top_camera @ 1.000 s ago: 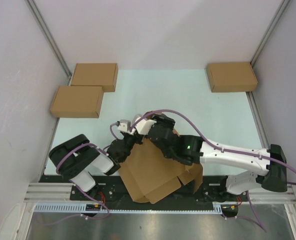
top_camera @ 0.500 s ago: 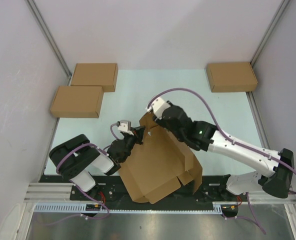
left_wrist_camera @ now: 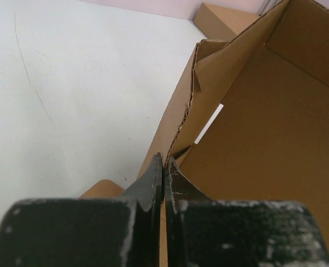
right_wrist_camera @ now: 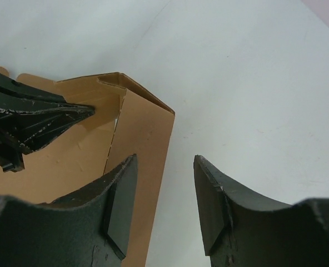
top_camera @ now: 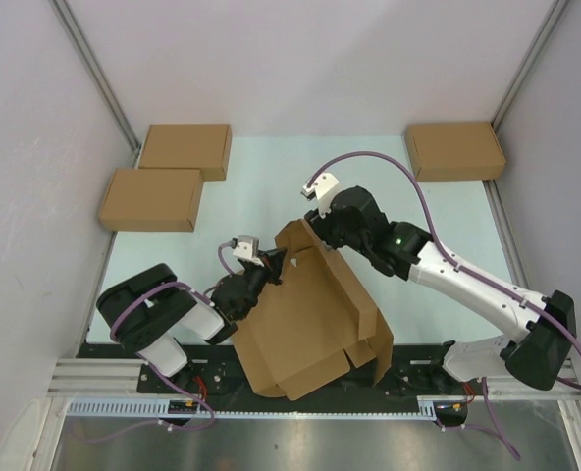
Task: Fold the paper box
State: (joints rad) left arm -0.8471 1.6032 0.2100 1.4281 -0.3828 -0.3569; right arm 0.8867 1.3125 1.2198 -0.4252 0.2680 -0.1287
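The paper box (top_camera: 305, 314) is a brown cardboard piece, partly raised, with walls standing along its far and right sides, at the near middle of the table. My left gripper (top_camera: 274, 263) is shut on the box's left wall edge; the left wrist view shows the fingers (left_wrist_camera: 163, 172) pinching the cardboard wall (left_wrist_camera: 209, 72). My right gripper (top_camera: 322, 228) is open and empty, just above the box's far corner. In the right wrist view its jaws (right_wrist_camera: 164, 161) stand wide apart over the corner wall (right_wrist_camera: 145, 133), with the left gripper's fingers (right_wrist_camera: 36, 119) visible at the left.
Two compact brown boxes (top_camera: 184, 150) (top_camera: 150, 199) lie at the far left and one (top_camera: 454, 150) at the far right. Grey walls close in the table on three sides. The arm bases sit along the near edge.
My right gripper has moved a little toward the far right, still part open. The box's far wall is now easier to see from above. The left gripper has stayed put.
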